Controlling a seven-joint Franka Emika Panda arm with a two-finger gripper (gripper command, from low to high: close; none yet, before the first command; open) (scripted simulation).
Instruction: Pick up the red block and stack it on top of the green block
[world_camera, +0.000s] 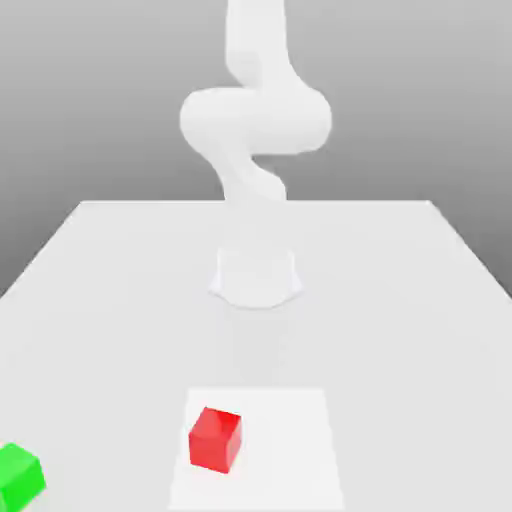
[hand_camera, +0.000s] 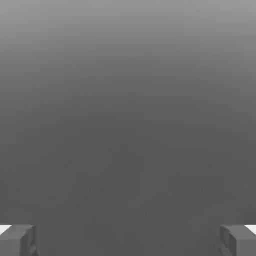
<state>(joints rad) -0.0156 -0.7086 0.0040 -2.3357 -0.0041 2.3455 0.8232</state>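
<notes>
Two blocks, red block and green block, unmarked; gripper released.

The Franka Emika Panda arm is smooth, glossy white, with thick rounded tubular links and bulging joint housings. Its base is white too, flaring at the foot. The gripper's fingertips are dark grey and blocky, with stepped edges.

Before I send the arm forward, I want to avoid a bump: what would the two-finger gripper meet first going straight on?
Nothing, as far as the hand view shows: ahead of the open two-finger gripper lies plain grey background, though its depth is unclear.
</notes>
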